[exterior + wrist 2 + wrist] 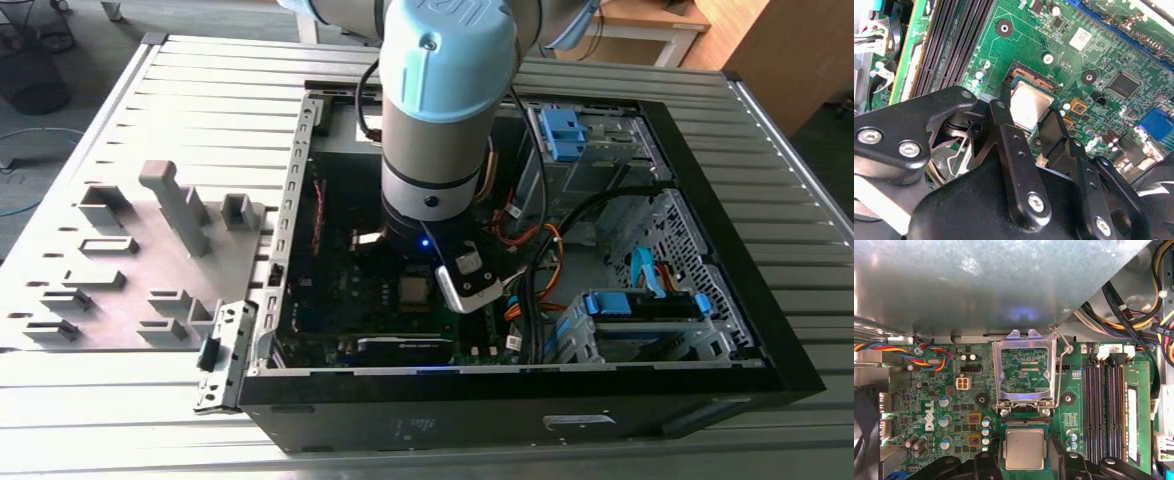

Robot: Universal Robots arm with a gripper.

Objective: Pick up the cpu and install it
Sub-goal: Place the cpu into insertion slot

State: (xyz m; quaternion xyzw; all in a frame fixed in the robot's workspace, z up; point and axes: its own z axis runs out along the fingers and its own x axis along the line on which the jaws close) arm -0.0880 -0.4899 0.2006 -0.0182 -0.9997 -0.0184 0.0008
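Observation:
The cpu (1025,449) is a small silver square directly over the motherboard's socket (1024,423), with a thin strip of socket contacts showing along one edge. My gripper (1026,462) is opening around the cpu, one black finger (1002,122) at one side and the other finger (1054,131) at the opposite side. In the second wrist view the cpu (1030,104) shows between those fingers, level with the green board. In the exterior view the cpu (414,290) sits just under the arm's wrist inside the open computer case (747,330).
The socket's metal load plate (1024,371) stands swung open, its lever (1061,372) raised beside it. Black memory slots (1104,410) run close by. Orange and black cables (547,270) and blue drive bays crowd the exterior view's right. A grey tray (134,270) lies outside the case.

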